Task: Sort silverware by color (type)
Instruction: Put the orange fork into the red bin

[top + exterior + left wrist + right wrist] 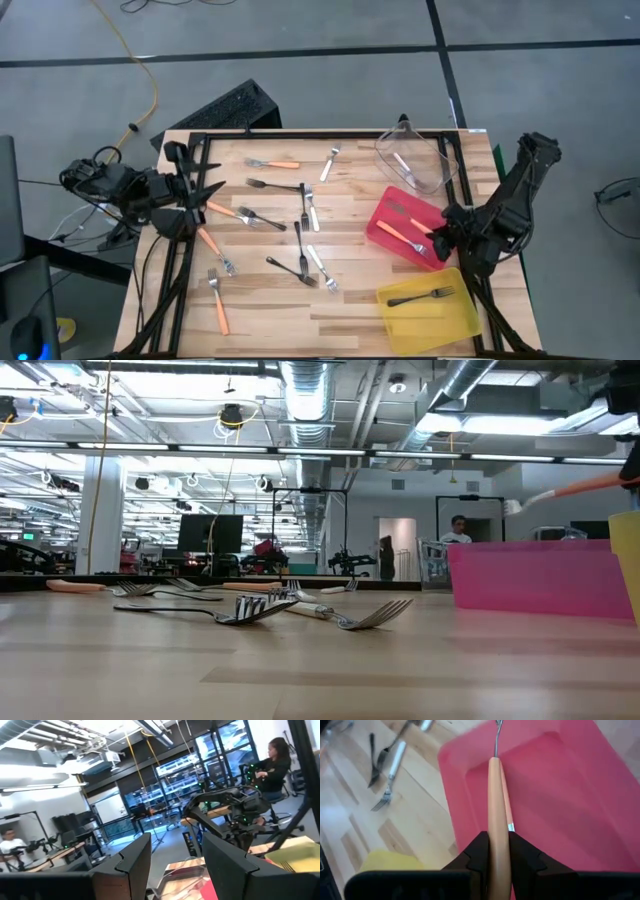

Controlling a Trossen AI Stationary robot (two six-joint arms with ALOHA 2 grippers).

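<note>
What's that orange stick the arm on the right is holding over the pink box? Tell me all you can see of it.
It is an orange-handled fork: a smooth, rounded orange handle with a thin metal neck and head at its far end. The right gripper is shut on the handle's near end, one dark finger on each side. It points out over the red bin, above its floor. Seen from table height, it hangs roughly level above the bin's rim.

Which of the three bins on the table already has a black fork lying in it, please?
The yellow bin, nearest the table's front edge, holds a black fork. The red bin has only orange-handled forks in or above it; the clear bin holds a pale one.
</note>
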